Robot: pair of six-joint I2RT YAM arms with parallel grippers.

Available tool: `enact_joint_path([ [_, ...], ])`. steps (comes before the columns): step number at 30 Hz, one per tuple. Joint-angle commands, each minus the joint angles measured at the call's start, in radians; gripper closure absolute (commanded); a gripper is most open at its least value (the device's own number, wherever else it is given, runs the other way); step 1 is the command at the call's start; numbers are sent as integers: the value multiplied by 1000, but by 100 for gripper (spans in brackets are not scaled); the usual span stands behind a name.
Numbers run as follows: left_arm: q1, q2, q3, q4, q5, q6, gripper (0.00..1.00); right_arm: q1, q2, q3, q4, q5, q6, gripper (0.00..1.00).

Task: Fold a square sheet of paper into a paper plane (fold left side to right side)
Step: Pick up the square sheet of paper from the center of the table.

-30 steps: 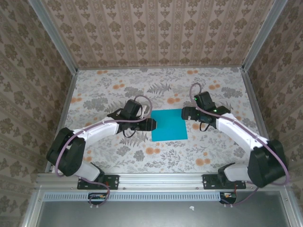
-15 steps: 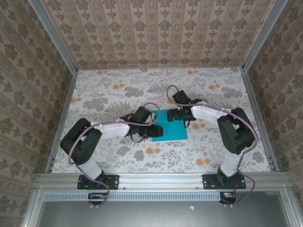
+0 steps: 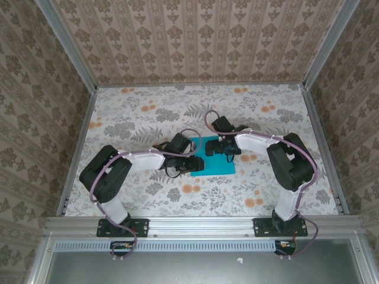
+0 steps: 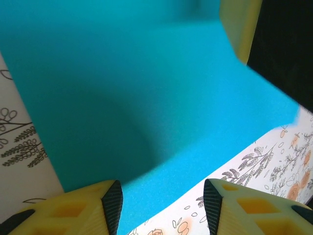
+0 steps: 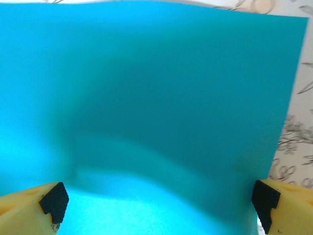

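- Work surface: a table covered in a floral print of grey leaves and orange blossoms, enclosed by walls in brown patterned wallpaper.
- Task item: the thin, plain, bright cyan-blue square sheet of paper lies near the middle of the table, between the two arms. In the top view its near right part is uncovered, while both claws overlap the rest.
- Left claw: in the top view it reaches in from the left over the sheet's left side. In the left wrist view its yellow fingers with black pads stand apart, and the sheet's near edge runs across the gap between them. Nothing is clamped. Whether the pads touch the paper cannot be told.
- Right claw: in the top view it comes in from the right over the far half of the sheet. In the right wrist view its two yellow, black-tipped fingers sit at the lower corners, spread wide, with the blue surface spanning the whole space between them. Nothing is gripped.
- Sheet condition: unmarked. In both wrist views a soft curved band of shade crosses it; whether any part is lifted off the table cannot be told.
- Further note: in the left wrist view another yellow finger, on a black body, stands over the sheet's far part.
- Spacing: the two claws are near one another above the sheet.
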Motion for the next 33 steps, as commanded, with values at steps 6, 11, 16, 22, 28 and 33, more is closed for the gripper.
enact_joint_path([
  [6,-2,20,0,6,-31,1,50,48,-37,-2,-47,-84,43,4],
  [11,14,-18,-30,71,-14,-4,50,48,-43,-2,-48,-89,38,18],
  [16,67,-97,-74,150,30,7,49,45,-49,-1,-35,-110,36,41],
  [22,190,-257,-147,194,103,66,36,11,-122,-67,87,-217,38,66],
  [28,414,-468,-237,267,256,80,19,-83,-291,-204,367,-485,45,74],
  [33,512,-593,-234,350,418,92,7,-148,-412,-246,541,-754,42,75],
])
